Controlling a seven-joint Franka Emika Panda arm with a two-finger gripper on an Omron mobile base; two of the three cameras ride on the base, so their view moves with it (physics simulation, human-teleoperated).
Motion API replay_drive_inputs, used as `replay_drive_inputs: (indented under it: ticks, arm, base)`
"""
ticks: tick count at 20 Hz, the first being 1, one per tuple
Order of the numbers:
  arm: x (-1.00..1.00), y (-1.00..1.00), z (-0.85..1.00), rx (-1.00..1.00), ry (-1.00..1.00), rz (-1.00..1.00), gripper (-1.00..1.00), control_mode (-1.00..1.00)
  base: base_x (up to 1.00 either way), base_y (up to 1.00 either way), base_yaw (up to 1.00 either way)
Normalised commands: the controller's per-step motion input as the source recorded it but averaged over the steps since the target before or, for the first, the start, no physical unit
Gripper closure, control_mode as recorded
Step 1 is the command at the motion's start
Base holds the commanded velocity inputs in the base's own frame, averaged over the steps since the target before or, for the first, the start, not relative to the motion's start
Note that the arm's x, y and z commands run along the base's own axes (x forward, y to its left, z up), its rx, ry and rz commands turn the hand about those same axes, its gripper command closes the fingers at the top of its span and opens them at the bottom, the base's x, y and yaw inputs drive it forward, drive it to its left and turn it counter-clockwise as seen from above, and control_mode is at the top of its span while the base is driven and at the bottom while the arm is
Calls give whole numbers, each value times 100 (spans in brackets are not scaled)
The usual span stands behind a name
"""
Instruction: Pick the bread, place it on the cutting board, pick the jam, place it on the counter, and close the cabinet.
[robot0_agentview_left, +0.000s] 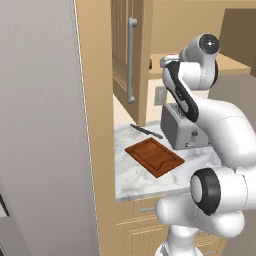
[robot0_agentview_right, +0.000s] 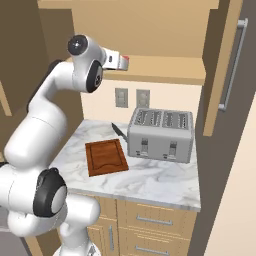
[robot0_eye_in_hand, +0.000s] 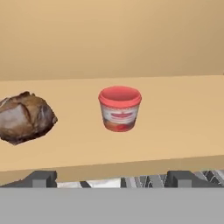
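**Two targets on one shelf, nothing gripped**

I see the bread (robot0_eye_in_hand: 25, 117) at the left of the cabinet shelf (robot0_eye_in_hand: 175, 127) and the jam (robot0_eye_in_hand: 119, 108) near the middle, apart from each other. My gripper (robot0_eye_in_hand: 112, 178) stands wide and empty, lined up with the jam, not the bread. Advancing straight could grab the wrong item or knock the jar over. Below, the cutting board (robot0_agentview_left: 154, 156) lies bare on the counter (robot0_agentview_right: 150, 180) beside the toaster (robot0_agentview_right: 161, 133) and a knife (robot0_agentview_left: 146, 131). The cabinet (robot0_agentview_left: 131, 55) door hangs open.

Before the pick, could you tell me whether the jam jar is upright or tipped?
Upright: the jam jar stands on the cabinet shelf, lid on top.
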Motion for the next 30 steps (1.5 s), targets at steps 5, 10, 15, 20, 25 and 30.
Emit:
replay_drive_inputs:
  ticks: [5,10,15,20,25,30]
  arm:
    - [48,-1,0,0,0,0,-100,-100]
    - [45,-7,0,0,0,0,-100,-100]
    - [34,-14,0,0,0,0,-100,-100]
    - [23,-16,0,0,0,0,-100,-100]
    - [11,-1,-1,0,0,0,-100,-100]
    - [8,0,-9,0,0,0,-100,-100]
  base:
    - [0,0,0]
    - [0,0,0]
    - [0,0,0]
    - [0,0,0]
    - [0,0,0]
    - [0,0,0]
